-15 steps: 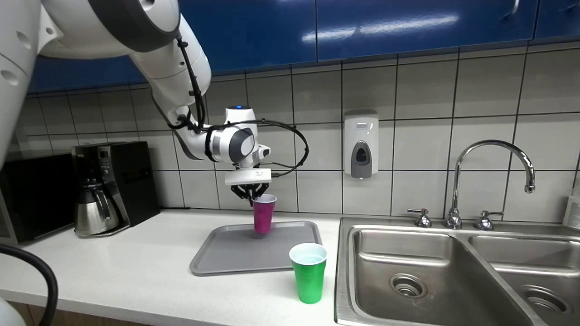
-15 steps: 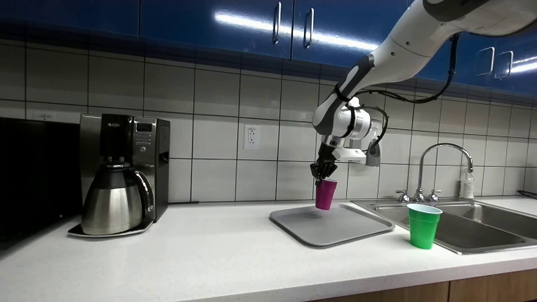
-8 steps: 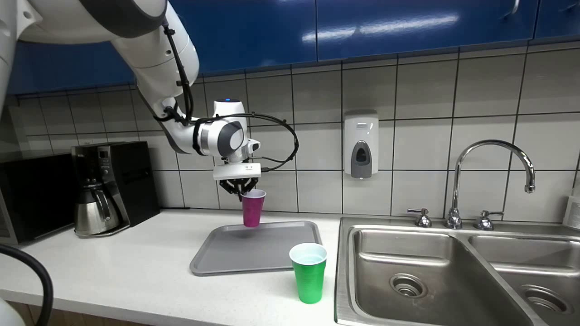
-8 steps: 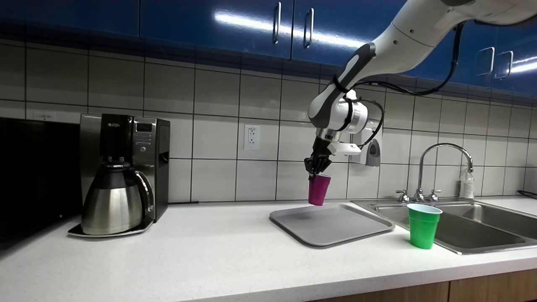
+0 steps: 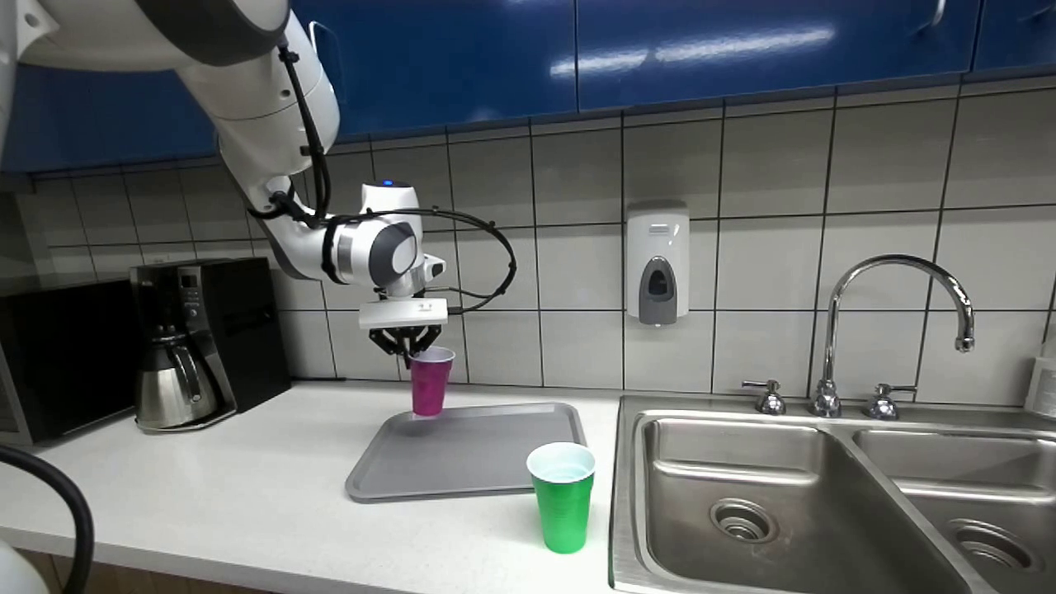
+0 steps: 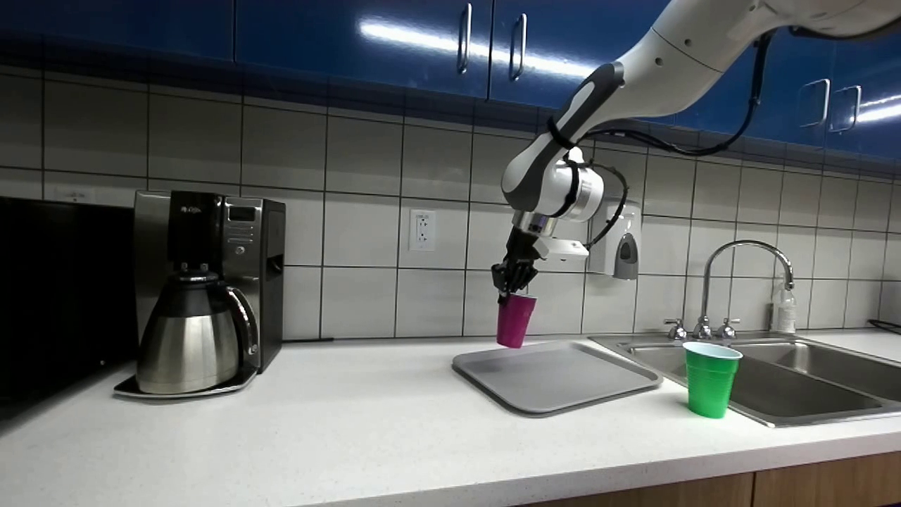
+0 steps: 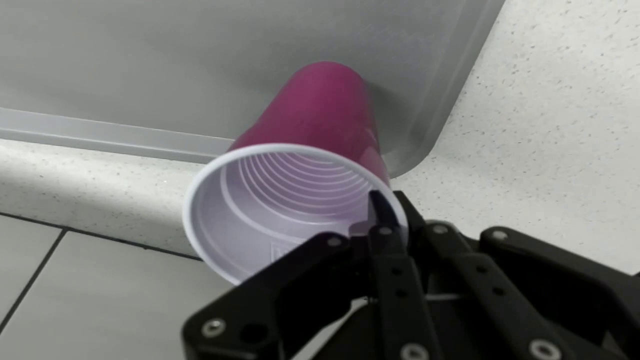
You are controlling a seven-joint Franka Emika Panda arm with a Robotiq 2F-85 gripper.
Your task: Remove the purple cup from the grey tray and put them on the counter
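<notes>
The step under way looked to be the carry: the purple cup (image 7: 325,110) was in the grasp, and by my reading its base hung just above the grey tray (image 6: 563,380) near a rounded corner, though the gap was too slight to judge well. The removal was thus begun but not finished, and the setting-down on the worktop (image 6: 338,422) was yet to be done.

The hand (image 7: 396,212) was clenched on the cup's wall at the lip, one of its fingers (image 7: 382,210) inside the mouth and its mate outside. In the wrist view that pinch sat at three o'clock of the mouth, and the cup's body ran from the hand toward eleven o'clock, base farthest off. In both exterior views it hung toward five o'clock of the hand, tilted, its mouth leaning a little past twelve.

The next move called for travel past the tray's rim; toward eight o'clock of the cup, in both exterior views, a broad stretch of worktop offered a landing place. There it would want lowering and levelling, since a tilted base might tip on release. Around four o'clock seemed poorer: the green cup (image 5: 563,503) stood upright there, the sink (image 5: 718,462) just beside it.
</notes>
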